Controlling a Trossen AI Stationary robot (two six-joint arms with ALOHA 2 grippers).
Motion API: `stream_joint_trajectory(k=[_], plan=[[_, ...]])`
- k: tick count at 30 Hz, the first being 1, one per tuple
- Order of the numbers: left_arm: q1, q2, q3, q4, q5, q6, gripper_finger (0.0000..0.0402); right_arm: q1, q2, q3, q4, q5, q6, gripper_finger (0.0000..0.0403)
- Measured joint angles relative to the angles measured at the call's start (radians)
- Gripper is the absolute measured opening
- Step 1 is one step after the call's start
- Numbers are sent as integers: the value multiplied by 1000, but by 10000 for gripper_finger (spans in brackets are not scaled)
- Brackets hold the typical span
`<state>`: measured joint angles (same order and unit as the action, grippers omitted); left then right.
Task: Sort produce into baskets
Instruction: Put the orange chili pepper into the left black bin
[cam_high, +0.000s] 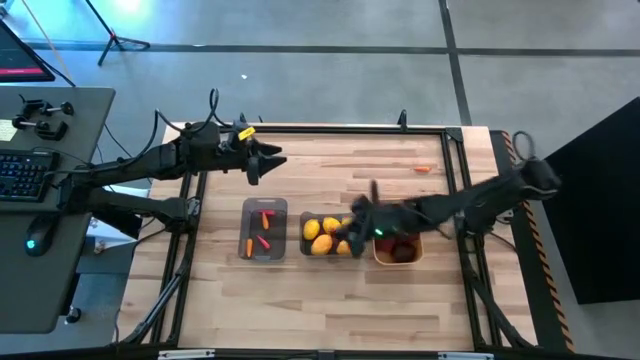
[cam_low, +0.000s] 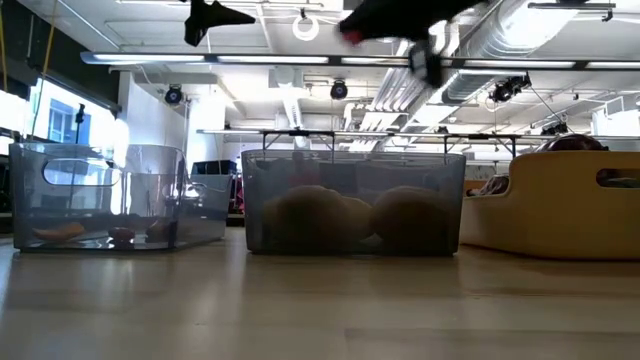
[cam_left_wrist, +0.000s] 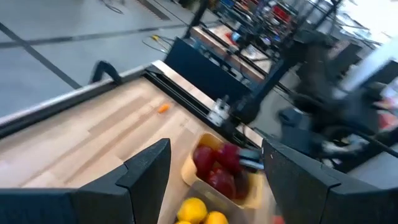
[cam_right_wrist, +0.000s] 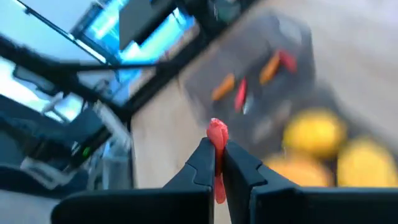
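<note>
The small red pepper piece (cam_right_wrist: 217, 138) was held between the closed fingertips of the right gripper (cam_right_wrist: 218, 163), seen at lower centre of the right wrist view, with its red tip standing out above the tips and a sliver showing below them. In the high view that gripper (cam_high: 356, 238) was placed over the middle basket (cam_high: 304, 238), at centre frame, where yellow lemons (cam_high: 321, 236) lay. To the left of it stood the grey basket (cam_high: 265, 204) in which other pepper pieces (cam_high: 264, 230) already lay, and to the right the orange-yellow basket (cam_high: 382, 260) with dark red apples (cam_high: 402, 249).

The pepper piece was judged to be thin, very light and somewhat soft, with a smooth skin that could slip; a pinch across its middle, as shown, was judged the soundest hold, since a grip near either end would let it swing or slide out. Little force seemed called for. One more orange piece (cam_high: 424, 169) was seen lying alone on the table (cam_high: 330, 160) toward the upper right.

The left gripper (cam_high: 254, 166) was held above the table at upper left, its fingers partly parted and nothing between them.
</note>
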<state>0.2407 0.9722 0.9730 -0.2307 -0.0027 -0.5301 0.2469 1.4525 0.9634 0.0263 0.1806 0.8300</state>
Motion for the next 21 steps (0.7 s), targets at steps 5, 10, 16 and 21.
stream_joint_trajectory(k=[5,10,16,21], plan=[[-7,0,0,-10,36,-6,239,-123,226,4,435,-88,-156,4],[-8,0,0,-3,18,2,239,-188,476,147,640,-153,-185,4],[-8,-1,0,-8,22,10,239,-235,685,395,559,-263,-135,15],[-8,-13,0,-31,44,36,239,-263,740,546,433,-361,-140,81]])
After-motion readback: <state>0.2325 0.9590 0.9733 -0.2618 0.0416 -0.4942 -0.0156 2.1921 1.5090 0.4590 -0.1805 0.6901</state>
